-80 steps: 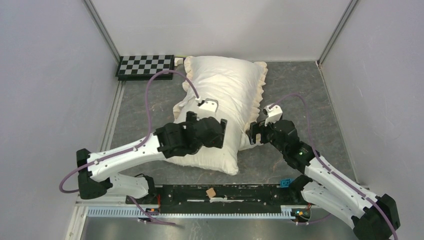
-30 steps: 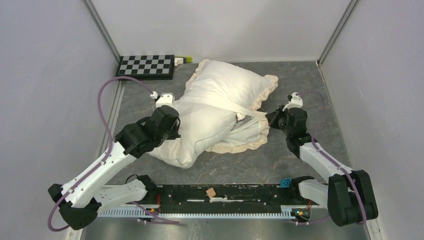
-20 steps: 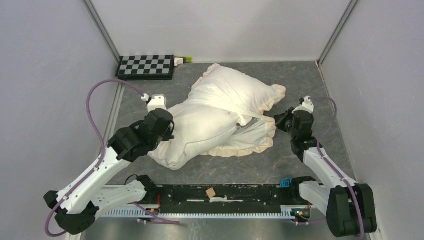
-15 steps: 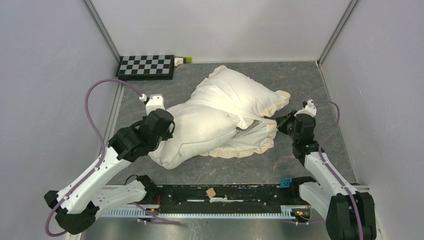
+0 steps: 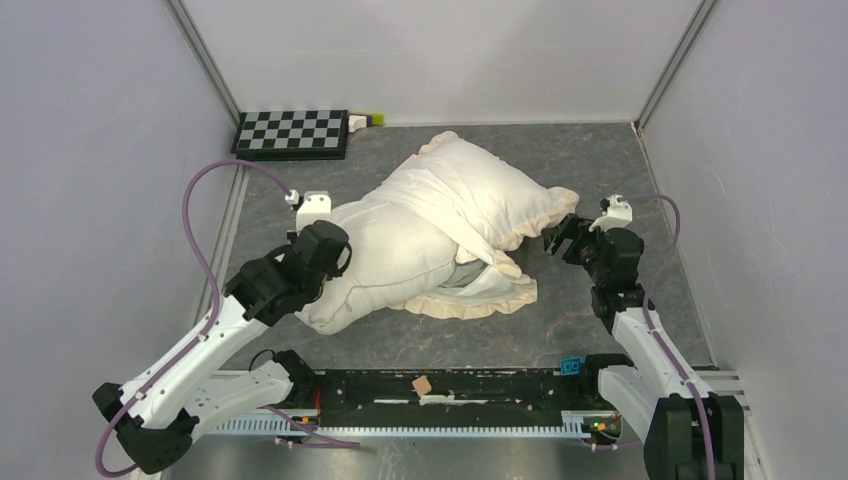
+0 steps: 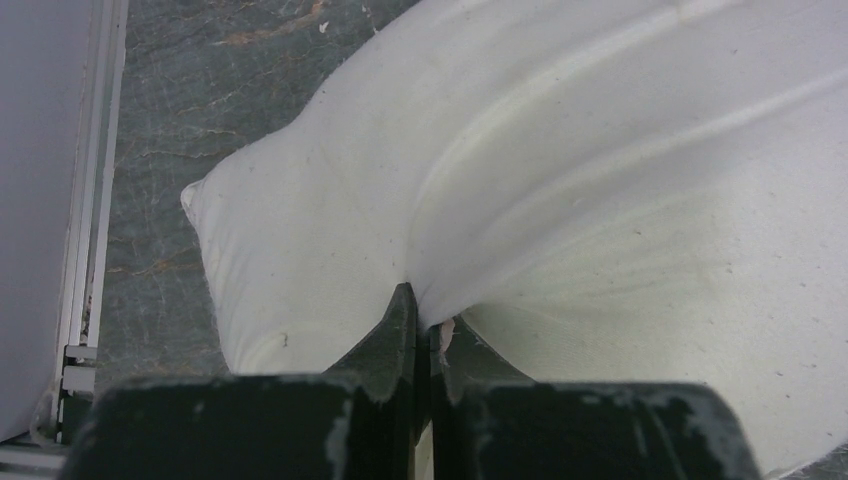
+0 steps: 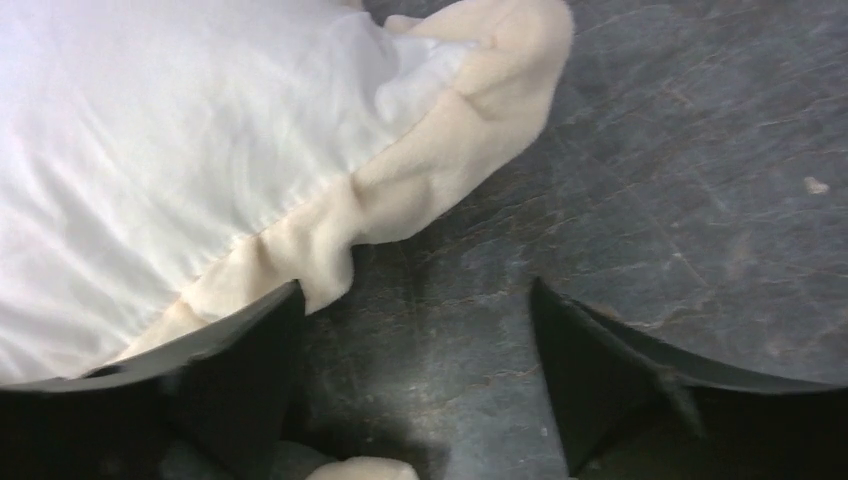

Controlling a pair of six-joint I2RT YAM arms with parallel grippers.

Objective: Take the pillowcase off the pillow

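The pillow (image 5: 385,262) lies plump and off-white on the grey table, its near-left half bare. The pillowcase (image 5: 485,185) still covers its far-right end; its cream frill (image 5: 541,217) runs along the right side and a slack flap (image 5: 480,298) lies in front. My left gripper (image 5: 343,262) is shut on a pinch of the pillow's plain fabric (image 6: 560,200), near a corner. My right gripper (image 5: 556,238) stands open just right of the frill. In the right wrist view the gripper (image 7: 415,300) has bare table between its fingers and the frill (image 7: 450,170) beside the left finger.
A checkerboard (image 5: 291,133) and a small yellow-green object (image 5: 366,121) sit at the far left corner. Grey walls close the table on three sides. A black rail (image 5: 440,385) with a blue tag (image 5: 572,365) runs along the near edge.
My right gripper has opened and let go of the pillowcase's frill, and the stretched cover has slackened back over the pillow. The left gripper has closed on the pillow's fabric and moved left.
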